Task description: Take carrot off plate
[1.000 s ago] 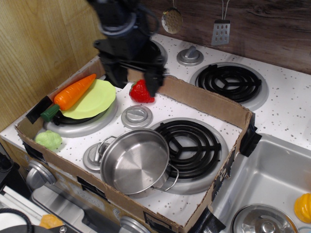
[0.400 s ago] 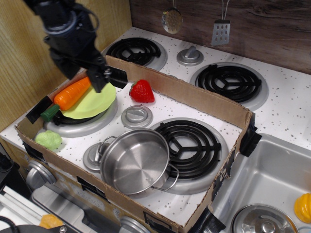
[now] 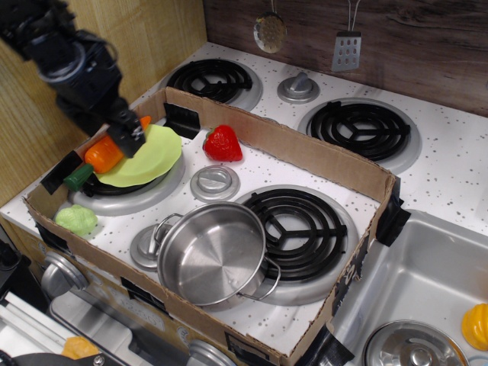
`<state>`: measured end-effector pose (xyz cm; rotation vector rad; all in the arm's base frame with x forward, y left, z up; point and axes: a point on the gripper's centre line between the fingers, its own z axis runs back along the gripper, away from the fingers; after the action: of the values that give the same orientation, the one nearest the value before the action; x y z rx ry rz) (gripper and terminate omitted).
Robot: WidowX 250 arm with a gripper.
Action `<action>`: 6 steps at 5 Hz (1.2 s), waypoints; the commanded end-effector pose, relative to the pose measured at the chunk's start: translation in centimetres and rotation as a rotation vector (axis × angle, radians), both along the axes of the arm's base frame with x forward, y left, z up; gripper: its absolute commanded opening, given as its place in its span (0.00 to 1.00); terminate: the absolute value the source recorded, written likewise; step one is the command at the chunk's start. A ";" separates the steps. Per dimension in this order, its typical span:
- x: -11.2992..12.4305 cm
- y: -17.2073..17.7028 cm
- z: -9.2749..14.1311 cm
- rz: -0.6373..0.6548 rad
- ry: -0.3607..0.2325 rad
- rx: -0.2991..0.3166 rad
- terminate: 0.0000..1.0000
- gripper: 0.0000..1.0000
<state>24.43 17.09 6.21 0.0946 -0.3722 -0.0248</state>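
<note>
While carrot (image 3: 101,156) lies across plate (image 3: 145,156), gripper (image 3: 126,134) covers its middle; grip state unclear.

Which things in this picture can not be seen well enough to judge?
- Middle of the carrot: covered by the hand, so whether the fingers are closed on it cannot be told.
- Orange toy: cut off by the bottom edge.
- Yellow toy: cut off by the right edge.
</note>
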 end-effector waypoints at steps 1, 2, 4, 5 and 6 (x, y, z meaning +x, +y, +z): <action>-0.5 0.7 -0.3 -0.002 -0.040 0.001 0.00 1.00; -0.4 0.3 -0.5 0.003 -0.052 0.007 0.00 1.00; -0.6 0.3 -1.5 0.010 -0.062 -0.020 0.00 1.00; -0.5 0.7 -2.1 -0.006 -0.086 -0.027 0.00 1.00; -0.2 1.4 -2.7 -0.030 -0.103 -0.034 0.00 1.00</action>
<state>24.18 17.76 2.38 0.0175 -0.4581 -0.0270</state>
